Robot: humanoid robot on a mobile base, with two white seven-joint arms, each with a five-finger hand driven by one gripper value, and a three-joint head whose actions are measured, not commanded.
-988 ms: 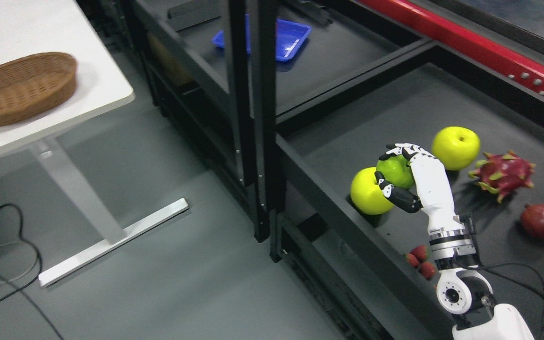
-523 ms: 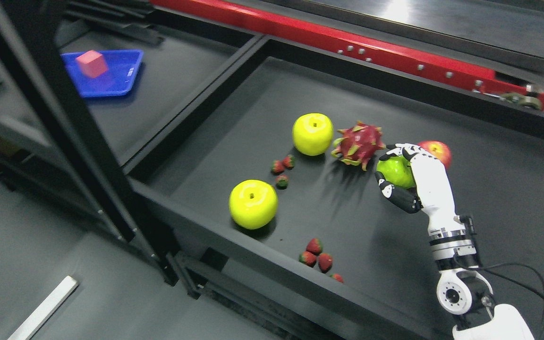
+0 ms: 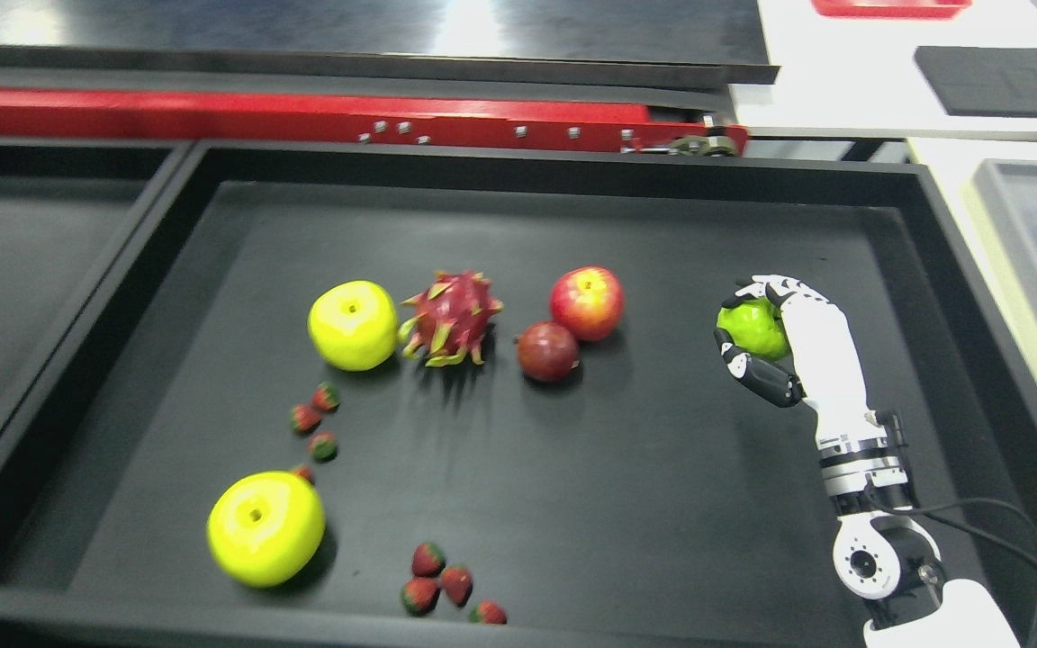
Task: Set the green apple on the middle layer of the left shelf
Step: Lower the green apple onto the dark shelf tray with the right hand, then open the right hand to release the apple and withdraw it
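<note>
A black shelf tray [image 3: 518, 207] is filling the view. Over its right side, the right robot hand [image 3: 766, 337] is gripping the green apple [image 3: 750, 328], fingers curled around it, well right of a red apple [image 3: 586, 302].

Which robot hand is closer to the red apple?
The right. The right hand, gripping the green apple, is to the right of the red apple, with bare black tray between them. The left hand is not in view.
</note>
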